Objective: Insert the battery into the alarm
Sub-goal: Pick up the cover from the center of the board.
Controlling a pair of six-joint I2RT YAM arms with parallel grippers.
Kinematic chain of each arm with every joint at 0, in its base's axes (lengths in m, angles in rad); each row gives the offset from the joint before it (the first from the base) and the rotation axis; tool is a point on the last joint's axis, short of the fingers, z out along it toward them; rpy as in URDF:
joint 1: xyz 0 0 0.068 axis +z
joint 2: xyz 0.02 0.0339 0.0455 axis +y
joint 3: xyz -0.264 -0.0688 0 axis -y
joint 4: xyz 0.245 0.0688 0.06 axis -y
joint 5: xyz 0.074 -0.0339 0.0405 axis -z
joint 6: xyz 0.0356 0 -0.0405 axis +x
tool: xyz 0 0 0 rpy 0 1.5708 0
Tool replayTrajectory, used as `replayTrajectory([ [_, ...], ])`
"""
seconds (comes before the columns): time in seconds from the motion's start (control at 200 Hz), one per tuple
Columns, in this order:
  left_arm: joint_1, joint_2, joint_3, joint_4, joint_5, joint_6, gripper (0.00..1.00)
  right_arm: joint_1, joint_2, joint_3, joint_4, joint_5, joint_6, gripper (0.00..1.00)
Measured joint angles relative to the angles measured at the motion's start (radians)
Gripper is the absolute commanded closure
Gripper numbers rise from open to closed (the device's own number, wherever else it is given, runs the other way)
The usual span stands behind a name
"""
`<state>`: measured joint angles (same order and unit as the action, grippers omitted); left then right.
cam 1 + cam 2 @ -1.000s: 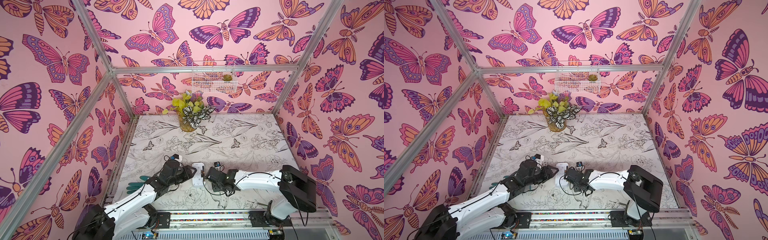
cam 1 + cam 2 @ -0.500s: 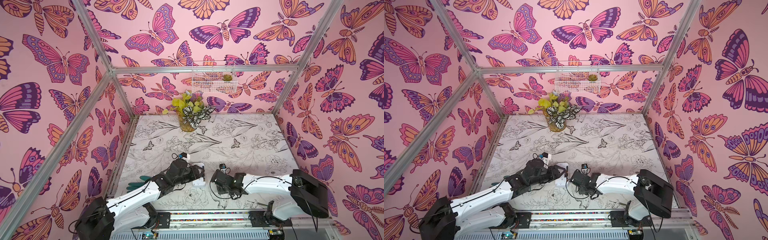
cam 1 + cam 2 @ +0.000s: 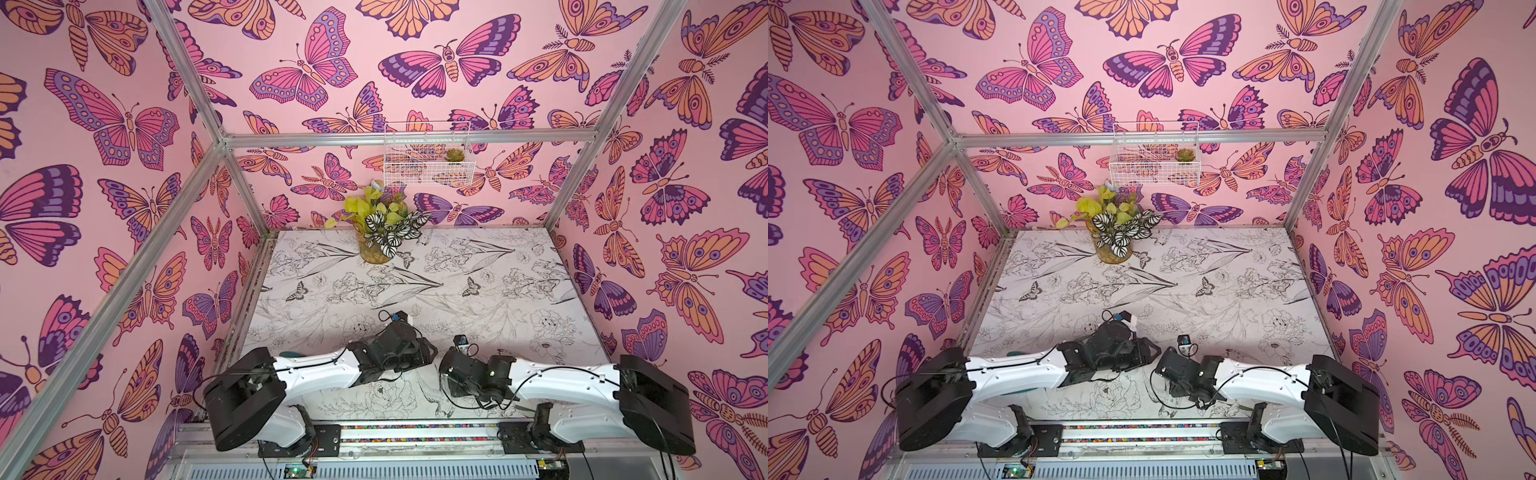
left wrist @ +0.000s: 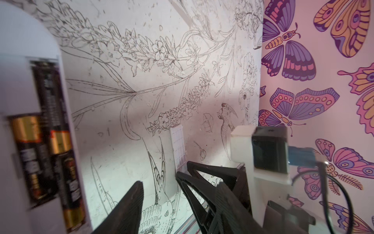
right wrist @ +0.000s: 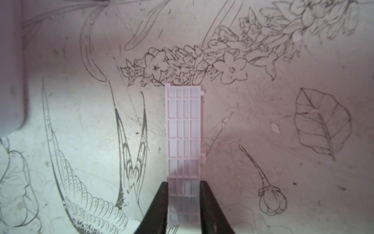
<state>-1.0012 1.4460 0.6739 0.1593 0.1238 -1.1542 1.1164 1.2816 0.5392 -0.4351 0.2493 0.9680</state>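
The right gripper (image 5: 183, 183) jaws pinch a gridded white cover (image 5: 183, 131); left gripper (image 3: 417, 353) jaws are empty beside the smooth alarm (image 4: 20, 60), black-gold batteries (image 4: 26, 158) inside.

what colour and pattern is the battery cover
White, with a grid of small rectangles; the cover shows best in the right wrist view.

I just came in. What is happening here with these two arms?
The left claw is empty beside the white alarm, whose open back shows batteries inside. The right claw grips one end of the battery cover, which lies flat on the table. The cover is not yet back on.
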Motion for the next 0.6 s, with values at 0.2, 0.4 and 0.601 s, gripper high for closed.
replayTrajectory([
  [0.2, -0.033, 0.115, 0.079, 0.01, 0.005, -0.026, 0.45, 0.0, -0.039, -0.031, 0.022, -0.007, 0.005, 0.73],
  [0.4, -0.048, 0.211, 0.115, 0.021, 0.011, -0.05, 0.46, 0.0, -0.069, -0.046, 0.035, -0.007, 0.005, 0.73],
  [0.601, -0.067, 0.288, 0.157, 0.021, 0.015, -0.06, 0.46, 0.0, -0.098, -0.072, 0.055, -0.009, 0.016, 0.73],
])
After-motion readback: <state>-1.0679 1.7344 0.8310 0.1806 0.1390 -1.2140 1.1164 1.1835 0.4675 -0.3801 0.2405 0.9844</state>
